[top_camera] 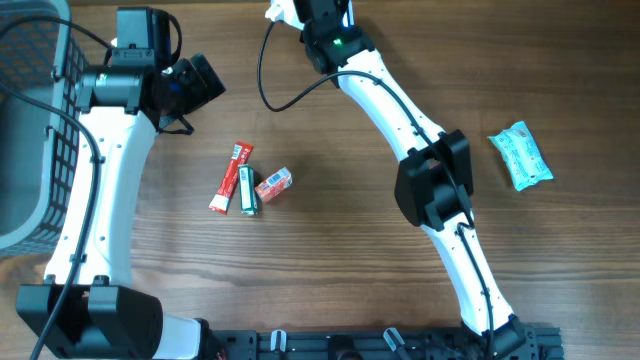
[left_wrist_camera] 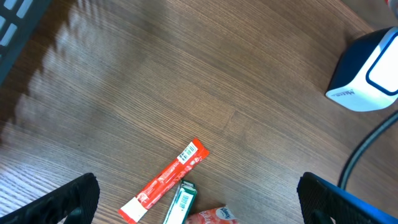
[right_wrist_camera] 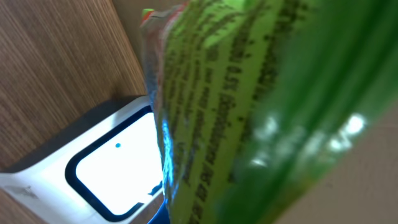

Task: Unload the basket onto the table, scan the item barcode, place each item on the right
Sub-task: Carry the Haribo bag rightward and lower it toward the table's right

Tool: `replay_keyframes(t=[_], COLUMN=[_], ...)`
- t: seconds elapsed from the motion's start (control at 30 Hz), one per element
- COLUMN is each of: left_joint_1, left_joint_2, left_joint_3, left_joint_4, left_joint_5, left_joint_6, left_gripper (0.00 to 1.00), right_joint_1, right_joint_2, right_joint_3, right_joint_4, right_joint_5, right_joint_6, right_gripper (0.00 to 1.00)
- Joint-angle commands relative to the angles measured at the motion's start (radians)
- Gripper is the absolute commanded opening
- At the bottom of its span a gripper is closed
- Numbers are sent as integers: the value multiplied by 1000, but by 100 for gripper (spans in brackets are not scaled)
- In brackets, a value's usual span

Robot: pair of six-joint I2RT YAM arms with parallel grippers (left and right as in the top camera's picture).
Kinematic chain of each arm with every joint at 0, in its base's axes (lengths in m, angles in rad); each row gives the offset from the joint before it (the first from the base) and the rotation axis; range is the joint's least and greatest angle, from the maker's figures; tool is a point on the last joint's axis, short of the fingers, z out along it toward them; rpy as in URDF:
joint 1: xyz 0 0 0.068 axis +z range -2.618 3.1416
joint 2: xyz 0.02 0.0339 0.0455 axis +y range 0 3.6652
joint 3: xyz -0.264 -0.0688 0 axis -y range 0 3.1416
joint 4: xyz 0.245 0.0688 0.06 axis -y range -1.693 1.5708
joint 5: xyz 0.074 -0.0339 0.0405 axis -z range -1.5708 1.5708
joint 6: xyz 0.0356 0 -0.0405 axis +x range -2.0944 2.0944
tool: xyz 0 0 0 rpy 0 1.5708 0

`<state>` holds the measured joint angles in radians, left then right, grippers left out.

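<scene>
**Overhead.** Wooden table. The left arm runs up the left side. The left gripper hangs over bare wood near the grey basket at the left edge and carries nothing.

Three small items cluster mid-table:
- a red stick packet
- a green-and-white tube, touching the stick packet's right side
- a small red packet, just beside the tube

A blue-green packet lies alone at the right, well apart from the cluster. The right arm stretches from the near edge to the far edge. The right gripper sits at the top of the frame, partly cut off, and what it carries cannot be made out from here. A black cable loops over the wood below it.

**Left wrist.** The fingers show at the two bottom corners, spread wide, with nothing held between them. The red stick packet lies below with a barcode label at its upper end. The end of the tube and a sliver of the small red packet show at the bottom edge. The scanner, white on a blue body, stands at upper right with the cable running past it.

**Right wrist.** A green packet nearly fills the view, blurred, with dark print, close against the lens. The fingers are hidden behind it. The jaws are drawn tight together, clamped on this packet. The packet hangs directly over the scanner, whose white window in a dark blue frame shows at lower left. Whether the packet touches the scanner cannot be told.
</scene>
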<state>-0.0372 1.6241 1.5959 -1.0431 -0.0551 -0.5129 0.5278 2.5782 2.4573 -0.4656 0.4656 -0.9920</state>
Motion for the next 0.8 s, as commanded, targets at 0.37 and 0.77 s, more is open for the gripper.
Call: replay_keyframes(t=[0.37, 0.77], left_joint_1=[5, 5], left_joint_2=[-5, -5], left_joint_3=[-6, -6], left_joint_4=[2, 2], left_joint_5=[-3, -2], left_joint_6=[4, 4], left_gripper=[100, 100], right_joint_1=[8, -5], right_joint_2=[-91, -333], right_joint_3=[7, 11], right_joint_4=[-119, -293], right_joint_5=[-48, 12], right_joint_6=[80, 400], right_gripper=[4, 4])
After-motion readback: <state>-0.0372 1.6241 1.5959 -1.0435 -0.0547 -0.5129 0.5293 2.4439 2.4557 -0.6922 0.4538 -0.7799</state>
